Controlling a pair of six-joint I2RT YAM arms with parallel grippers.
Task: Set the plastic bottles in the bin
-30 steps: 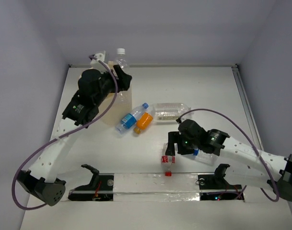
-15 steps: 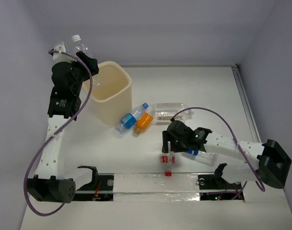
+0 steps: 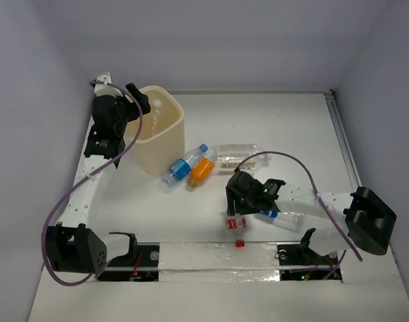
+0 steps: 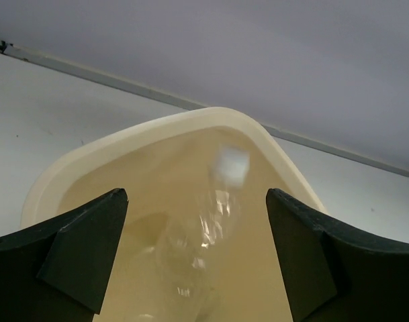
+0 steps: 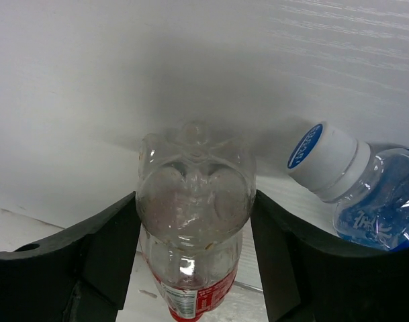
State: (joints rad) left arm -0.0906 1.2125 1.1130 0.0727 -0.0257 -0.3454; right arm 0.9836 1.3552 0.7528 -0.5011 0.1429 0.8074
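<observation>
The cream bin (image 3: 160,151) stands at the back left. My left gripper (image 3: 128,106) is open at its left rim. In the left wrist view the gripper (image 4: 197,201) looks down into the bin (image 4: 191,119), where a large clear bottle with a white cap (image 4: 197,241) lies blurred. My right gripper (image 3: 238,206) is shut on the base of a red-labelled bottle (image 3: 236,225) lying on the table. Its fingers (image 5: 110,248) press both sides of that bottle (image 5: 194,201). A blue-capped bottle (image 5: 352,174) lies just right of it, also seen from the top (image 3: 285,218).
A blue-labelled bottle (image 3: 184,164), an orange bottle (image 3: 202,171) and a clear bottle lying on its side (image 3: 238,155) rest in the table's middle, right of the bin. A taped strip (image 3: 211,255) runs along the near edge.
The left gripper swung left with the large bottle, came back to the bin's rim and let it go into the bin. The right gripper moved left and lower over the red-labelled bottle.
</observation>
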